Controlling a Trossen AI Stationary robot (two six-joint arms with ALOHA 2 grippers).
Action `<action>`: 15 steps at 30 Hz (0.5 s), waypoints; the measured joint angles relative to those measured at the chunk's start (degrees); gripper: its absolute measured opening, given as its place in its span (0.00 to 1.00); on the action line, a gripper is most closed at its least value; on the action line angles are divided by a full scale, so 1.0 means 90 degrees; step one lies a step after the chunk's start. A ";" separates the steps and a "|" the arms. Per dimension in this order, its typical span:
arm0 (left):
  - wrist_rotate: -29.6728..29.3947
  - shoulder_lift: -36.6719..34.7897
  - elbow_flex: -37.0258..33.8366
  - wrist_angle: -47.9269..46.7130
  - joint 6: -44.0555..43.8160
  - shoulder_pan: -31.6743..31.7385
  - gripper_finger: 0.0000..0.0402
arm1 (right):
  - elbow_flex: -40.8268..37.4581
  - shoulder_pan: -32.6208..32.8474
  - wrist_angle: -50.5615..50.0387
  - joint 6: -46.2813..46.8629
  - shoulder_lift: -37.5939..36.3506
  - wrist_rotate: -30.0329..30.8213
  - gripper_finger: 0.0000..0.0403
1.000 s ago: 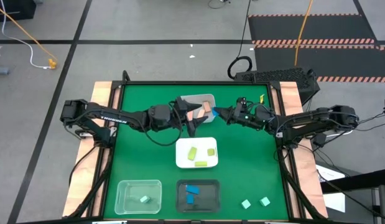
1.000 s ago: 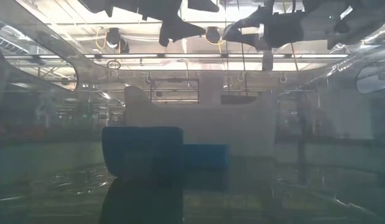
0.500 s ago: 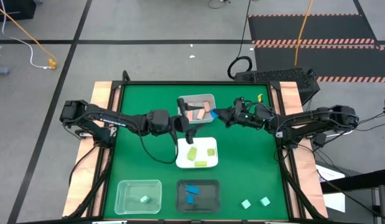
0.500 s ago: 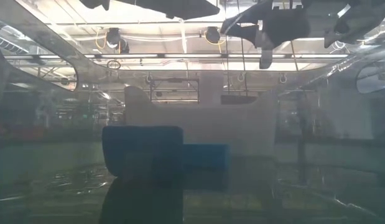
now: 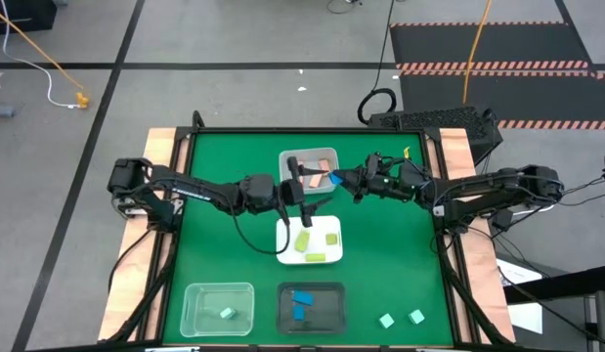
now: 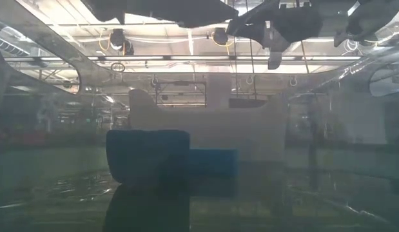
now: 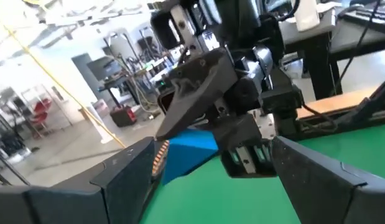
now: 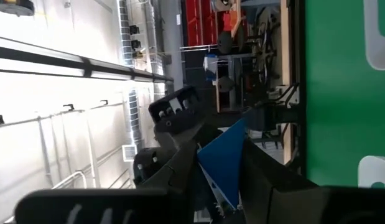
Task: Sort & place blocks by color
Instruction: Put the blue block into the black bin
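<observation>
My right gripper (image 5: 337,180) hangs level above the green table, beside the far grey tray (image 5: 294,158), and is shut on a blue block (image 7: 187,149). My left gripper (image 5: 304,192) stands open and level just left of it, pointing at it; the block shows ahead of its spread fingers (image 7: 120,177), touching neither. Pink blocks (image 5: 312,176) lie in the grey tray. Yellow-green blocks (image 5: 304,241) lie in the white tray (image 5: 282,252), blue blocks (image 5: 302,303) in the black tray (image 5: 335,291), and a mint block (image 5: 227,313) in the clear tray (image 5: 191,293). My right gripper pinches the blue block (image 8: 224,163) between its two fingers, which come level from the table's right. The block's free end (image 7: 180,155) sticks out past the fingertips toward my left gripper. It is lifted clear of the table and the trays.
Two mint blocks (image 5: 387,320) (image 5: 416,316) lie loose on the table near its front right corner. Wooden rails (image 5: 165,147) run along the table's left and right sides. Bare green table (image 5: 224,244) lies between the trays and the left rail.
My left gripper has rolled about its own pointing line and moved a little toward the table's right and near edge, staying open and closer to the blue block. My right gripper has kept its place and rolled slightly with the block, still shut on it.
</observation>
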 joint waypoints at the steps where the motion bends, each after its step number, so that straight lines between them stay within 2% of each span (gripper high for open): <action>1: 0.0002 0.0056 0.0044 0.0016 -0.0158 0.0028 0.81 | 0.0018 0.0000 -0.0044 -0.0015 0.0000 -0.0001 0.16; 9: 0.0076 0.0410 0.0530 -0.0002 -0.2099 0.0295 0.81 | 0.0027 0.0000 -0.0059 -0.0114 0.0000 -0.0005 0.16; 15: 0.0102 0.0428 0.0660 -0.0416 -0.2537 0.0330 0.81 | 0.0029 0.0000 0.0038 -0.0237 0.0000 -0.0013 0.16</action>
